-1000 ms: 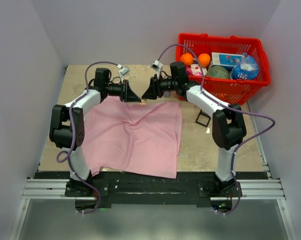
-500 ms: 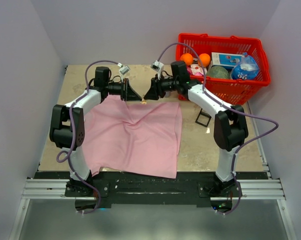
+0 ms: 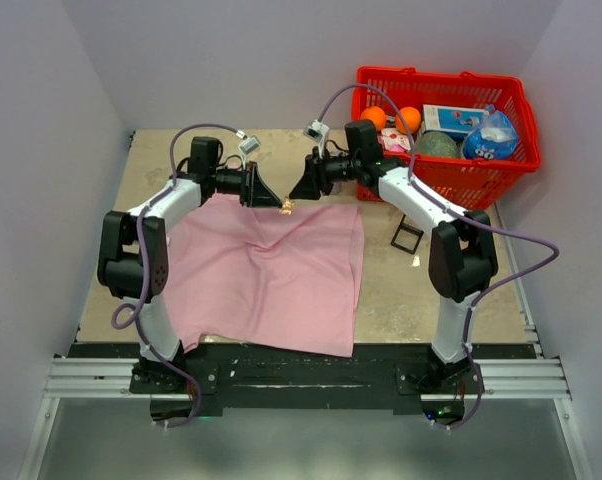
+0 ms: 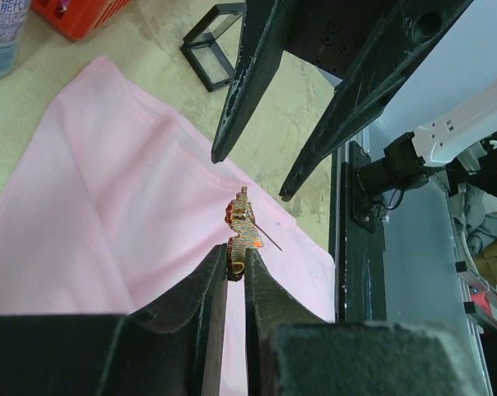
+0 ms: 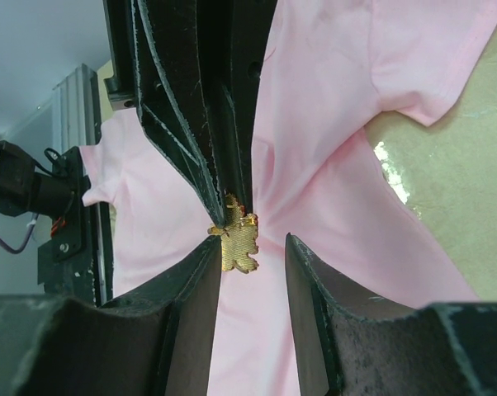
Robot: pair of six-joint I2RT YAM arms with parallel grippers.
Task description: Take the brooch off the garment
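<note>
The pink garment (image 3: 271, 280) lies spread on the table, its folds running toward the far edge. Just above that edge, my left gripper (image 3: 277, 203) is shut on the small golden brooch (image 3: 287, 206). In the left wrist view the brooch (image 4: 242, 224) sticks up from the left gripper (image 4: 236, 264), its thin pin jutting bare to the right over the garment (image 4: 108, 190). My right gripper (image 3: 295, 192) faces it, open. In the right wrist view the brooch (image 5: 238, 244) sits against one finger of the right gripper (image 5: 251, 241), with a gap to the other. Garment (image 5: 331, 206) lies behind.
A red basket (image 3: 441, 172) at the back right holds two oranges (image 3: 373, 117), a bottle and boxes. A small black square frame (image 3: 406, 236) lies on the table right of the garment. Walls close in on three sides.
The right arm has shifted slightly to the right at its elbow. Both grippers and the brooch stay at nearly the same spot.
</note>
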